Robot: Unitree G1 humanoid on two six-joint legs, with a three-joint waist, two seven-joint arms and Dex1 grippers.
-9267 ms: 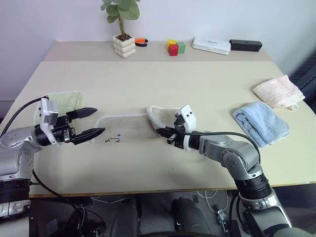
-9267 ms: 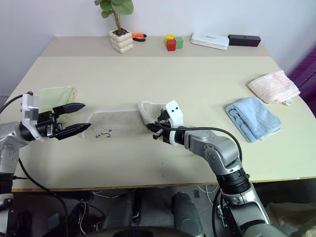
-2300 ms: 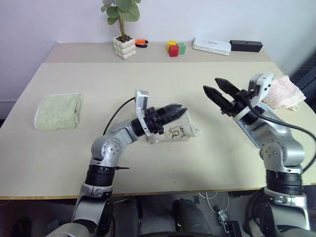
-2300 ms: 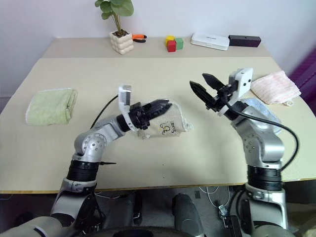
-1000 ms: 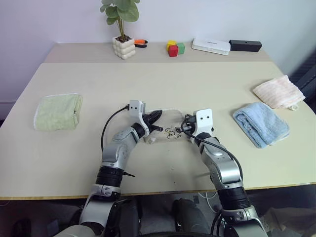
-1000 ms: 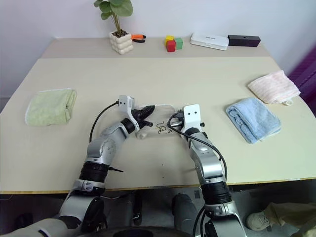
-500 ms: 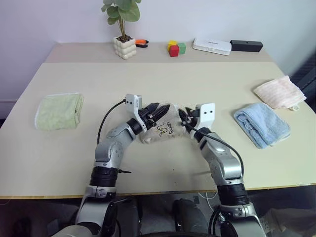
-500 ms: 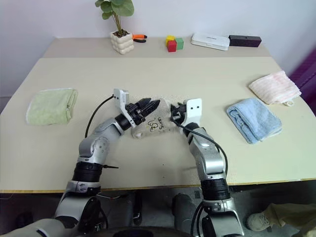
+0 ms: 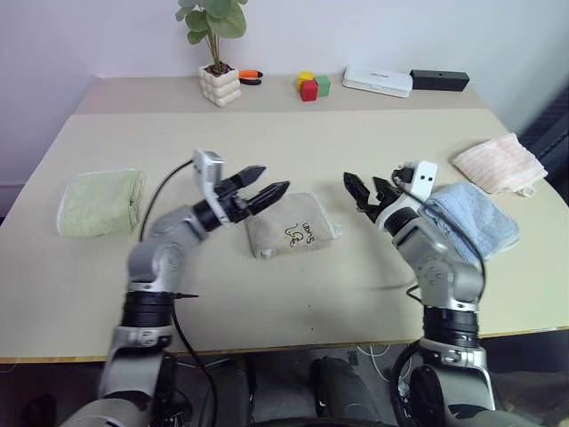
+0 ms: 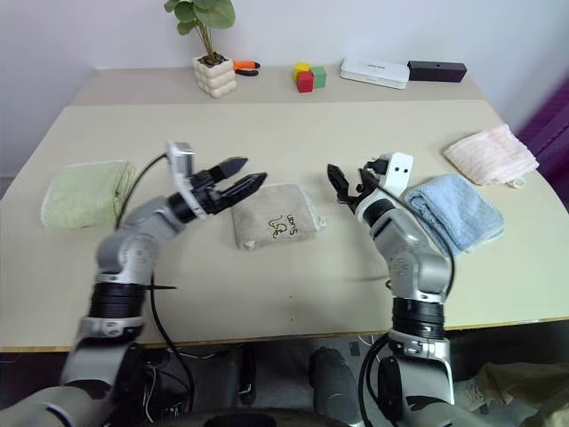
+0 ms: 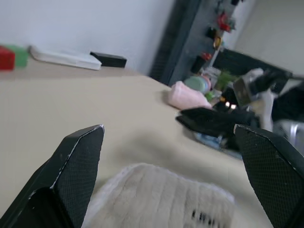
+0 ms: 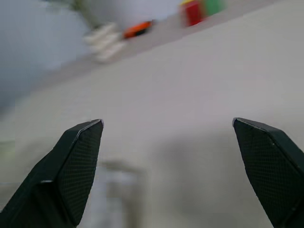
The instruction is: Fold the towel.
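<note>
Both grippers, left (image 9: 265, 189) and right (image 9: 360, 189), have let go and lifted clear with jaws wide and empty, leaving the towel (image 9: 290, 234) as a compact folded pad mid-table, so folding appears complete.

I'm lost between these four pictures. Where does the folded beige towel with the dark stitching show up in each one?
Left eye view: the towel lies mid-table, between the two arms.
Right eye view: the same spot, at.
Left wrist view: low in the picture, between the two black fingers, at.
Right wrist view: too blurred to tell.
Shared landmark: the red and green blocks, also at.
</note>
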